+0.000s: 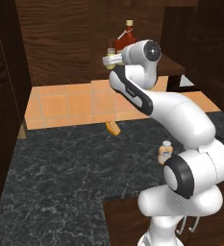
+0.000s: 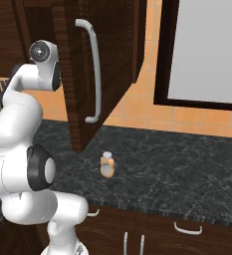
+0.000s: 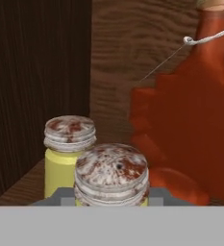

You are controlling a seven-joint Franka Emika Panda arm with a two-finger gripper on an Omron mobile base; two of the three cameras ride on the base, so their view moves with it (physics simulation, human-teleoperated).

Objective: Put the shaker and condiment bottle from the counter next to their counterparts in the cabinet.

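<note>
The gripper [image 1: 111, 59] was clamped on the shaker [image 3: 111, 174], held up inside the cabinet [image 1: 60, 43] just in front of the second shaker [image 3: 70, 153]. The red bottle [image 3: 190, 129] stood on the shelf beside both shakers, near the cabinet's back wall. The condiment bottle [image 2: 107, 164] stood upright on the counter [image 2: 187, 174], below the cabinet and near its open door [image 2: 95, 69]. A small orange thing [image 1: 113, 128] lay on the counter below the cabinet

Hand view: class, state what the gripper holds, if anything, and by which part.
The gripper holds a yellow-green shaker, clamped high on its body just beneath the grey cap, inside the cabinet.
</note>
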